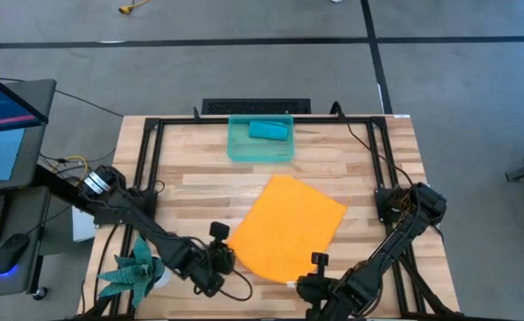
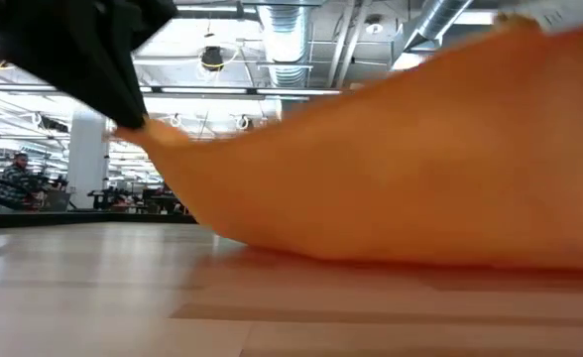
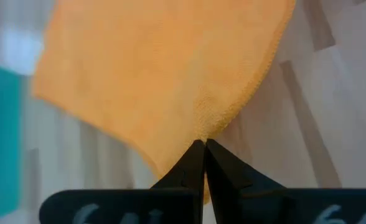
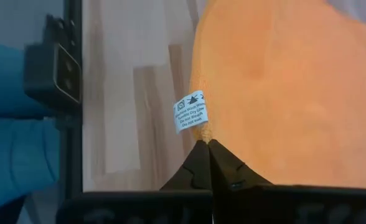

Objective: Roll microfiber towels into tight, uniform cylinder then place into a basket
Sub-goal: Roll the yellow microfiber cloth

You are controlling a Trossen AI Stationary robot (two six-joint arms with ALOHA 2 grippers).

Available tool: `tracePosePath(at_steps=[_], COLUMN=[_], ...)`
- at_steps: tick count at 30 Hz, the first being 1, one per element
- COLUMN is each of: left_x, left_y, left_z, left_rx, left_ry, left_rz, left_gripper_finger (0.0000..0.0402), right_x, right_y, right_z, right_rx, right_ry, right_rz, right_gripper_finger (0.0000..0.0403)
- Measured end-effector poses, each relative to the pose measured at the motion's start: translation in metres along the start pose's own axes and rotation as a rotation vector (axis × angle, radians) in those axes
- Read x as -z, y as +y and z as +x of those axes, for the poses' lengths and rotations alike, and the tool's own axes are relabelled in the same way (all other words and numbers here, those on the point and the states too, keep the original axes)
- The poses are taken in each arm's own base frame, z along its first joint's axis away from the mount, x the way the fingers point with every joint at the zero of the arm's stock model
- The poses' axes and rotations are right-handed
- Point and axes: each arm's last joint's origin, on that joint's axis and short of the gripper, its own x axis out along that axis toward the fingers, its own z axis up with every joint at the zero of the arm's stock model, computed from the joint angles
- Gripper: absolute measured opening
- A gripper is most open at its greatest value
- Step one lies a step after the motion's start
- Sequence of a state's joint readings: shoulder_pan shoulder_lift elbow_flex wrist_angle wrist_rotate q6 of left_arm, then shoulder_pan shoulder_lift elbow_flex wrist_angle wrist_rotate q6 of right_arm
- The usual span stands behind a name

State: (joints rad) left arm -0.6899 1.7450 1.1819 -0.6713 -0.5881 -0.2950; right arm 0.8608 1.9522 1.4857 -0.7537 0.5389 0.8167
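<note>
The orange towel (image 1: 289, 227) lies spread in the middle of the table, and its near edge is raised at both corners, as the low view (image 2: 401, 169) shows. My left gripper (image 1: 229, 260) is shut on its near left corner. My right gripper (image 1: 299, 283) is shut on its near right corner, beside a white label (image 4: 190, 112). The teal basket (image 1: 237, 147) stands at the far middle. The teal-blue towel (image 1: 268, 130) lies in it as a roll. My left gripper pinches the orange towel's near left corner (image 3: 203, 132) between its two fingertips (image 3: 192, 163). The corner is lifted off the table and the cloth slopes down from it (image 2: 163, 139). My right gripper pinches the towel's near right corner (image 4: 204, 133) at its edge, just below the white label. That corner is held up, and the cloth sags between the two holds, its middle (image 2: 391, 243) on the table.
A green spiky plant (image 1: 133, 267) stands at the near left corner beside the left arm. A black metal frame (image 1: 146, 160) runs around the table's edges. Bare wood shows between the towel and the basket.
</note>
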Motion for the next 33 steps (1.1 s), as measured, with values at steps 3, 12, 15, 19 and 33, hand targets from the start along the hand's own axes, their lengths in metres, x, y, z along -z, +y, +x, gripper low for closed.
tracePosePath(at_steps=[3,12,15,19,33], left_x=[-0.001,-0.027,-0.031,-0.032,-0.026], left_y=[0.002,0.014,0.025,0.048,0.119], left_z=[-0.019,-0.059,-0.054,-0.036,0.05], left_rx=[-0.049,-0.22,-0.269,-0.309,-0.331], left_ry=[-0.01,-0.094,-0.082,-0.017,0.005], left_rz=[-0.017,0.055,0.097,0.05,-0.051], left_gripper_finger=[0.0,0.0,0.0,0.0,0.0], right_x=[-0.006,-0.015,-0.01,0.0,0.044], right_y=[0.002,0.007,0.003,-0.012,-0.057], right_z=[-0.005,-0.022,-0.026,-0.029,0.009], right_rx=[-0.009,0.009,0.08,0.241,0.528], right_ry=[-0.026,-0.071,-0.054,-0.008,0.131], right_rz=[-0.002,-0.058,-0.078,-0.026,0.148], right_gripper_finger=[0.0002,0.0002,0.0002,0.0002,0.0004])
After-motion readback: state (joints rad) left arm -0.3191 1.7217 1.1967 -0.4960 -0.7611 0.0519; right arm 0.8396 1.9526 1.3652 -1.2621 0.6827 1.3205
